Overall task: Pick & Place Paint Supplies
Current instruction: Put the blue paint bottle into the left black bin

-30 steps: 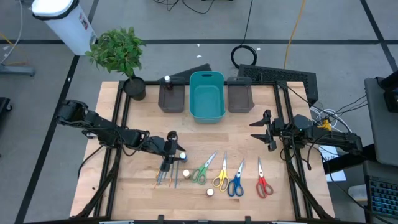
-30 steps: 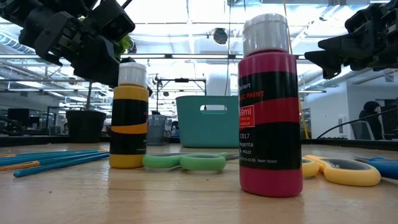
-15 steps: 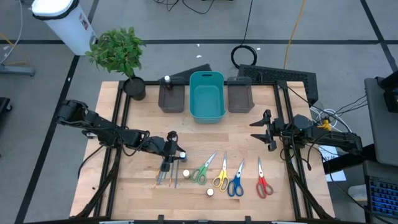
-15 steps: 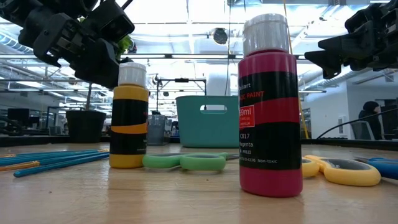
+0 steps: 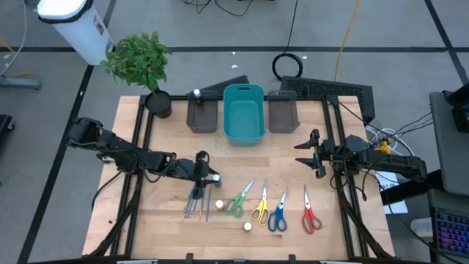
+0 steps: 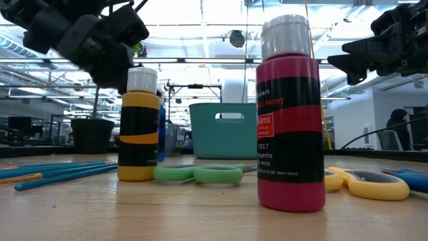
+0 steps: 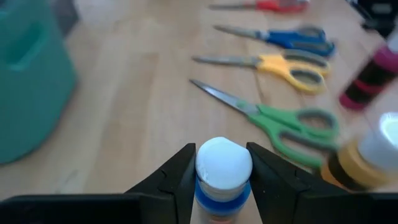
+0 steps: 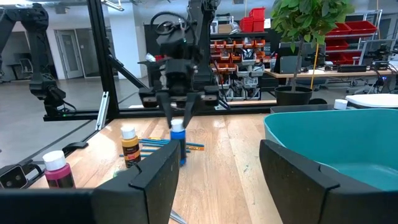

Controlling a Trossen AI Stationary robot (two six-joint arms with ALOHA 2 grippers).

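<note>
My left gripper (image 7: 222,165) is shut on a small blue paint bottle with a white cap (image 8: 178,142), left of the table's middle (image 5: 214,177). A yellow bottle (image 5: 218,205) and a magenta bottle (image 5: 248,226) stand upright on their bases nearer the front edge. Thin brushes (image 5: 196,207) lie flat beside them. Green (image 5: 238,199), yellow (image 5: 259,205), blue (image 5: 278,214) and red (image 5: 310,215) scissors lie in a row. My right gripper (image 5: 311,154) waits open at the table's right side, holding nothing. My left gripper pinches the blue bottle at its top, one finger on either side of the white cap (image 7: 224,163) and the neck below it. The fingers come from the table's left, slanting down. The bottle stands upright; whether its base (image 8: 178,163) rests on the table, I cannot tell.
A teal bin (image 5: 243,114) stands at the far middle between two dark grey bins (image 5: 203,114) (image 5: 283,114); a white-capped bottle (image 5: 196,94) sits at the left one. A potted plant (image 5: 146,62) is at the far left corner. Bare wood lies between the bins and the scissors.
My left gripper has rolled a little at the wrist. The blue bottle's cap has shifted slightly toward the far edge, and the bottle now shows behind the yellow bottle in the low view.
</note>
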